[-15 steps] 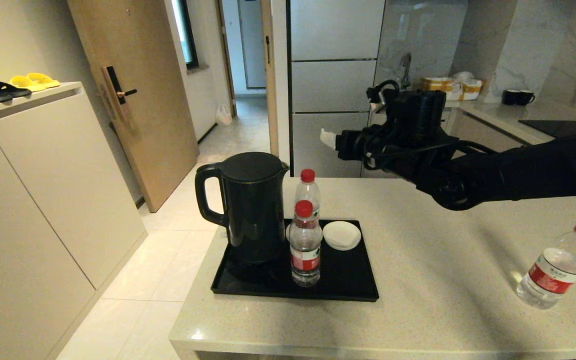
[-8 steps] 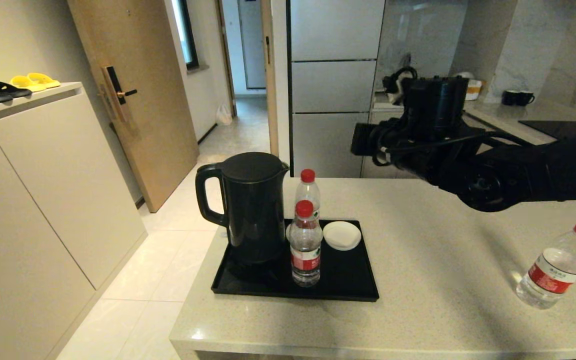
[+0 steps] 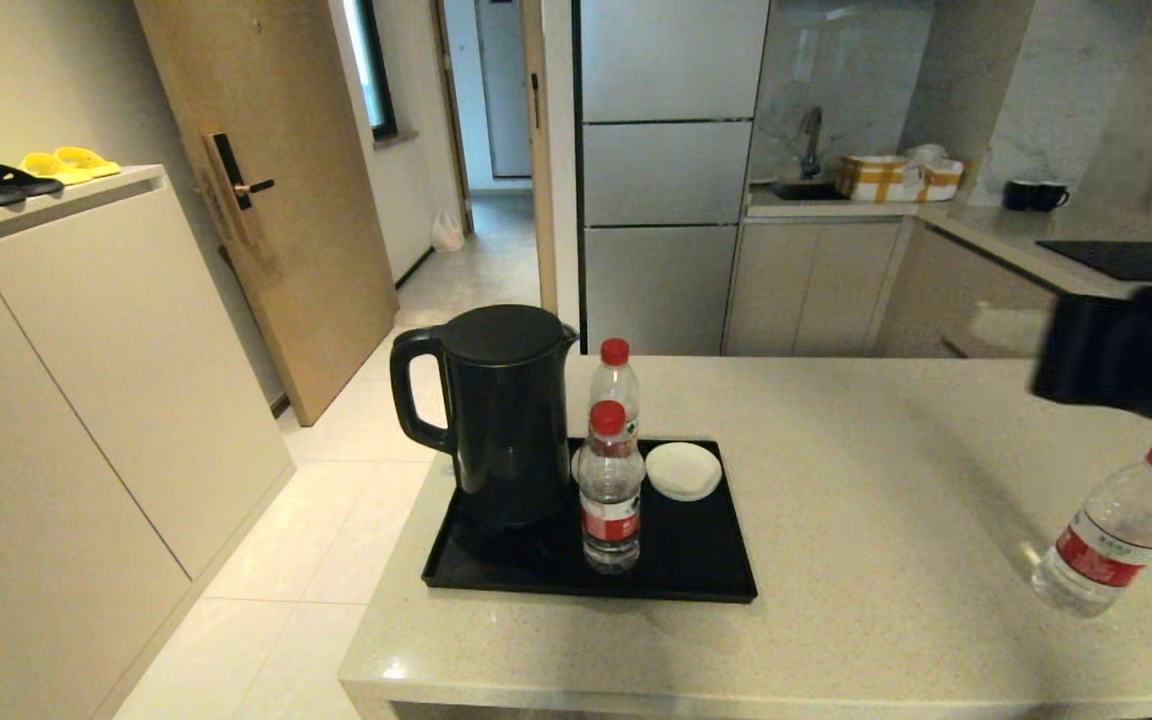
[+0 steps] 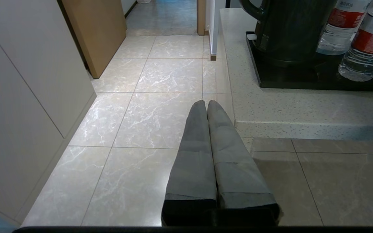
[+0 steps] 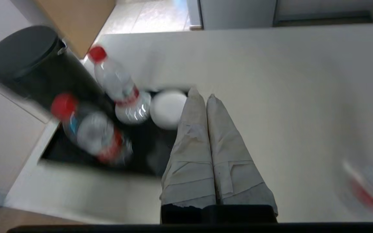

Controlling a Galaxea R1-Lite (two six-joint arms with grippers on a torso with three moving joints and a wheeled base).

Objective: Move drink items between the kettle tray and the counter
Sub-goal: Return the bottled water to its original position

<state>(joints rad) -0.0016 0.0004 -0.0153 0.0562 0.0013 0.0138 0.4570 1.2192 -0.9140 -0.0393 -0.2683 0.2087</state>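
On the counter [image 3: 856,480] lies the black kettle tray [image 3: 706,560]. It bears the kettle [image 3: 506,415] and two red-capped water bottles, one in front [image 3: 611,495] and one behind [image 3: 616,378]. A third bottle [image 3: 1106,535] stands on the counter far to the right. My right arm [image 3: 1126,360] shows at the head view's right edge. The right gripper [image 5: 202,94] is shut and empty, high above the counter to the right of the tray. The left gripper [image 4: 206,103] is shut and empty, at about counter height in front of the counter's left end.
A white saucer [image 3: 683,470] lies on the tray right of the bottles. A beige cabinet [image 3: 36,350] with slippers stands to the left across the tiled floor. A black cooktop [image 3: 1126,258] and mugs [image 3: 1036,193] are on the far worktop.
My right arm has swung from above the back middle of the counter to the far right edge of the head view. The bottles, kettle and tray have not moved.
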